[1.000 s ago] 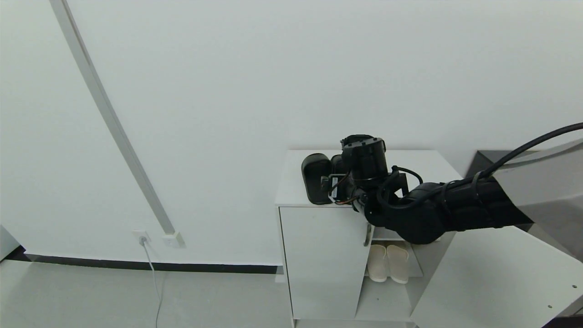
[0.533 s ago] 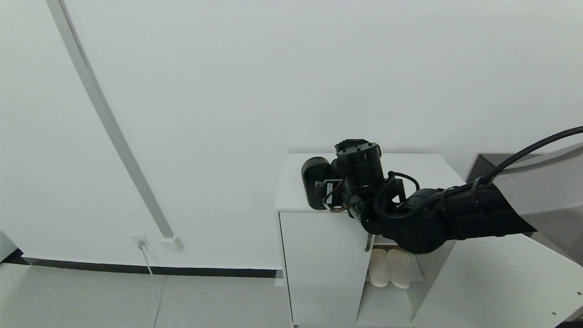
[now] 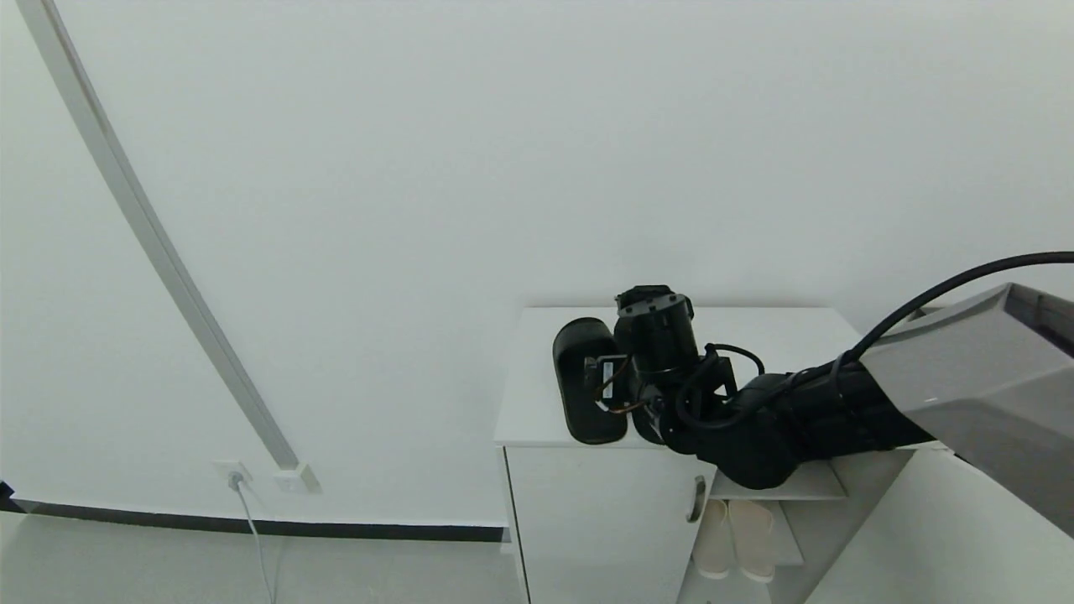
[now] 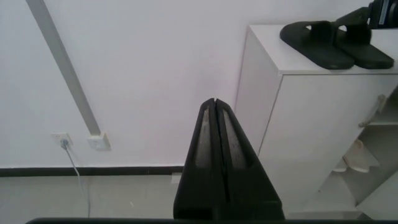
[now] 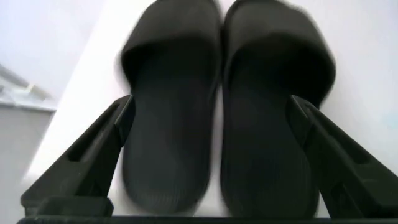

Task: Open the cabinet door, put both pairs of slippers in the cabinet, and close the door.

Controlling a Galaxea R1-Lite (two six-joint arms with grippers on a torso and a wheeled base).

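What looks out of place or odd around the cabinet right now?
The black slippers lie on the cabinet top, not inside. The right gripper is open, with a finger on each side of the pair. The white slippers sit side by side on an inner shelf, and the door stands open. Nothing looks spilled or damaged.

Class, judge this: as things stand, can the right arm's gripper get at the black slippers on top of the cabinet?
Probably yes. The right gripper is open, with its fingers on either side of the black slippers, which lie side by side on the cabinet top. Nothing lies between them.
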